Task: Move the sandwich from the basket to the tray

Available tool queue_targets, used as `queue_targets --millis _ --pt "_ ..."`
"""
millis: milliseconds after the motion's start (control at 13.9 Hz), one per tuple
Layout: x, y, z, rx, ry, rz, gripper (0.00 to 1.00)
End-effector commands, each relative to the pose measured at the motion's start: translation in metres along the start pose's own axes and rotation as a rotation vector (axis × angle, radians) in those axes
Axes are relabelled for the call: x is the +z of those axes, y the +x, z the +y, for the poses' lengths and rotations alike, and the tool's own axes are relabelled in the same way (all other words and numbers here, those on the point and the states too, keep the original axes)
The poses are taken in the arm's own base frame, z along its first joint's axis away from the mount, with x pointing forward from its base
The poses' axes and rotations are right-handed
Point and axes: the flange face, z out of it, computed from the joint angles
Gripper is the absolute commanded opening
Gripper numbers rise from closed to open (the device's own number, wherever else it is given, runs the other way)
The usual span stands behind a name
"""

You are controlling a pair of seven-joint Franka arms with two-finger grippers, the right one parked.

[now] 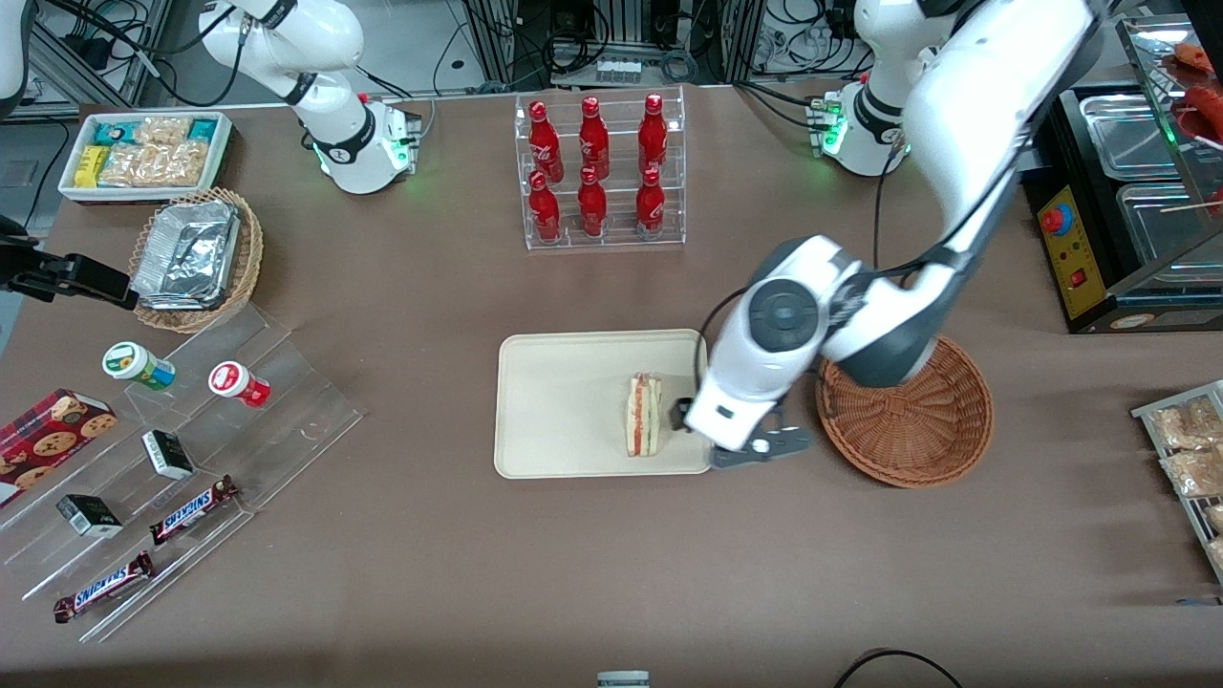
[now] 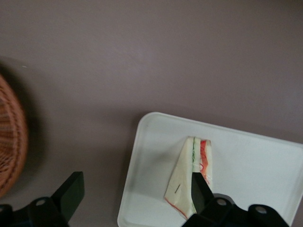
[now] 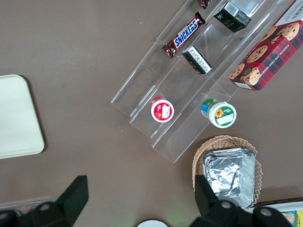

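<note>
The sandwich [image 1: 644, 415] stands on the cream tray [image 1: 554, 401], filling edge up, at the tray's end nearest the basket [image 1: 908, 420]. The reddish-brown wicker basket is empty and lies toward the working arm's end of the table. My left gripper [image 1: 690, 420] hangs over the tray's rim, between sandwich and basket. In the left wrist view the gripper [image 2: 137, 191] is open, its fingers wide apart. One finger [image 2: 201, 191] overlaps the sandwich [image 2: 187, 177] without clamping it; the other is over bare table. The tray [image 2: 255, 161] and the basket's rim [image 2: 9, 142] also show there.
A clear rack of red bottles [image 1: 597, 172] stands farther from the front camera than the tray. Toward the parked arm's end are an acrylic stepped stand [image 1: 182, 459] with snacks, a tan basket of foil trays [image 1: 196, 258] and a white snack box [image 1: 143, 153]. A black appliance [image 1: 1127, 210] sits at the working arm's end.
</note>
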Motion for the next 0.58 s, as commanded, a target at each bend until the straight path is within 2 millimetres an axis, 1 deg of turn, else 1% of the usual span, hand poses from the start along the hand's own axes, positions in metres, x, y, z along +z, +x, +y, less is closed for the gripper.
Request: queue_targets --millis 0,144,288,360,504 --pt "-0.037 0.036 -0.058 -0.011 -0.041 -0.037 1.0" --pt "-0.065 0.057 -0.102 0.028 -0.083 -0.073 1.0" --pt "-0.08 0.069 -0.136 0.036 -0.056 -0.082 1.0" --pt "-0.085 0.072 -0.146 0.024 -0.037 -0.084 1.0" --pt "-0.096 0.076 -0.161 0.006 -0.02 -0.072 1.0"
